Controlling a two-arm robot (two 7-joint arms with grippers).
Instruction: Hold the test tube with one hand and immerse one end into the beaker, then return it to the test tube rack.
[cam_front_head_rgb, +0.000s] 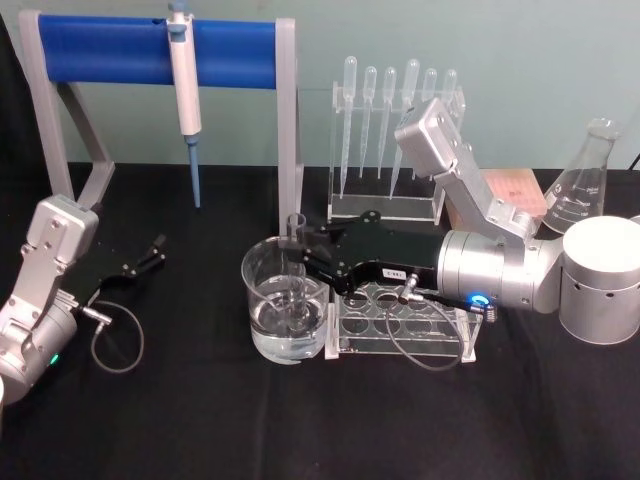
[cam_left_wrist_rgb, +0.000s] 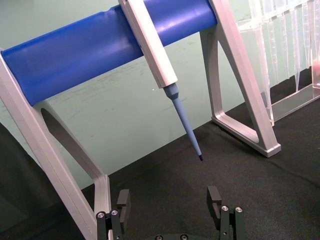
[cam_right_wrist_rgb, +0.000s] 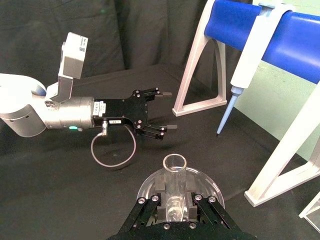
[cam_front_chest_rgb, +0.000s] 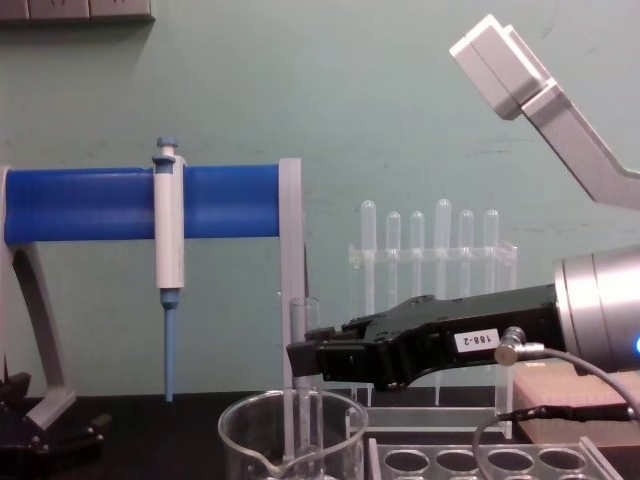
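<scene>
Clamped between black fingers (cam_right_wrist_rgb: 161, 199) of right gripper (cam_right_wrist_rgb: 176, 202): test tube (cam_right_wrist_rgb: 175, 172), gripped just below rim. Standing vert., long axis straight up-down, open rimmed end up, rounded btm down inside beaker (cam_front_head_rgb: 252, 300). Clear glass, far narrower than beaker. Lower part seen through beaker wall, reaching clear liquid at btm as far as can be told. Short length only poking above jaws.

Reaching in from robot's right, low and approx level above test tube rack (cam_front_head_rgb: 400, 318). Black hand w/ small white label, then silver wrist w/ cable loop, then upper link angled up behind. Beaker just beside rack's left end; touching or apart, can't tell.

Parked well to left, low over black table (cam_front_head_rgb: 200, 420): left gripper (cam_front_head_rgb: 155, 252), fingers spread apart, holding nothing, aimed toward micropipette (cam_front_head_rgb: 184, 80) hung on blue-bar stand (cam_front_head_rgb: 110, 52).
</scene>
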